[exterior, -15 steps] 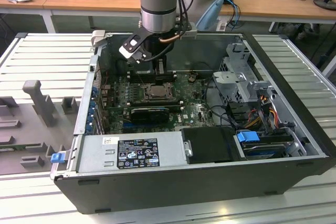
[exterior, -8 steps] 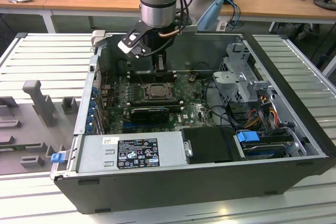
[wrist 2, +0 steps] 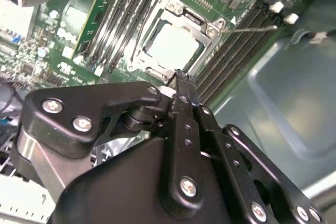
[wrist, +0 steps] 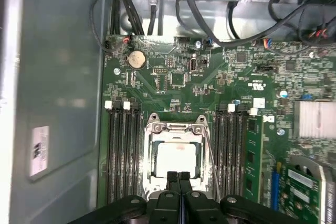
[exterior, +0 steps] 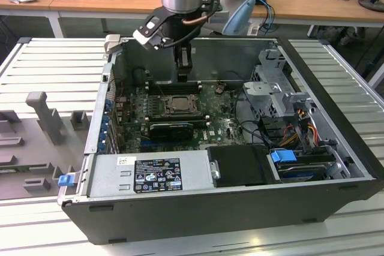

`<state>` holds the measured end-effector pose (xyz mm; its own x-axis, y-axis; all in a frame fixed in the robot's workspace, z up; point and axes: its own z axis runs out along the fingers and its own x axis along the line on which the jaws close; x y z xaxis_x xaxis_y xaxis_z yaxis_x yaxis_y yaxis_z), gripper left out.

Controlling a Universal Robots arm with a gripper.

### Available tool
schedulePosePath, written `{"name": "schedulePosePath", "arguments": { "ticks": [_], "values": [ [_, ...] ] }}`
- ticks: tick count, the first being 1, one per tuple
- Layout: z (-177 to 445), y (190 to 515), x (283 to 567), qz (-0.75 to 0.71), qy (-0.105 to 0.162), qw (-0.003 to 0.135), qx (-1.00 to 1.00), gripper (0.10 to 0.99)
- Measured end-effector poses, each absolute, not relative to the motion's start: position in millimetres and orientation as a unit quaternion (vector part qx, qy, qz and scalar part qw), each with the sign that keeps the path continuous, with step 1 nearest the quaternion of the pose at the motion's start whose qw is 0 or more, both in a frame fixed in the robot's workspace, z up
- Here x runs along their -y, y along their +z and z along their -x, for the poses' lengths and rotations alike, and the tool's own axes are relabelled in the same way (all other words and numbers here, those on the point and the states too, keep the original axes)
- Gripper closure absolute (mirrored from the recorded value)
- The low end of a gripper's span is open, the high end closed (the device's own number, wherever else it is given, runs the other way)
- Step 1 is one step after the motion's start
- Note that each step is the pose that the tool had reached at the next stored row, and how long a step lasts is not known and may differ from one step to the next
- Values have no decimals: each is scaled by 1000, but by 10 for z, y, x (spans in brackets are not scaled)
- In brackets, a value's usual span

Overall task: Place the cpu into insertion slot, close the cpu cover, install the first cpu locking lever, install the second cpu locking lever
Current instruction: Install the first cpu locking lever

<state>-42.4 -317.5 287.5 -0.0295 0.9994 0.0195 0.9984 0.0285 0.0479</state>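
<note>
The cpu (wrist: 176,157) (wrist 2: 169,44) lies flat in the insertion slot (exterior: 178,105) on the green board, its pale face showing. The silver cpu cover (wrist: 173,128) (wrist 2: 209,29) is down around it as a frame. A thin wire locking lever (wrist: 211,153) (wrist 2: 252,28) runs along one side of the socket and stands off at an angle. My gripper (wrist: 178,176) (wrist 2: 181,80) (exterior: 183,69) hangs just over the socket's edge, near the long memory slots. Its black fingers are shut together with nothing between them.
The board lies inside an open computer case (exterior: 312,67). Memory slots (wrist: 122,150) flank the socket on both sides. Cables (wrist: 157,3) and a drive cage (exterior: 273,88) crowd one end, and a power supply (exterior: 150,174) fills the case's front. A grey ribbed table (exterior: 48,70) surrounds it.
</note>
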Motion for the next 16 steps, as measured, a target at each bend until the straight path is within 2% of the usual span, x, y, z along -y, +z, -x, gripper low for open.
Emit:
{"name": "schedulePosePath", "arguments": {
  "ticks": [16],
  "values": [
    [423, 2877, 3175, -571, 23, 8, -821, 980]
  ]
}}
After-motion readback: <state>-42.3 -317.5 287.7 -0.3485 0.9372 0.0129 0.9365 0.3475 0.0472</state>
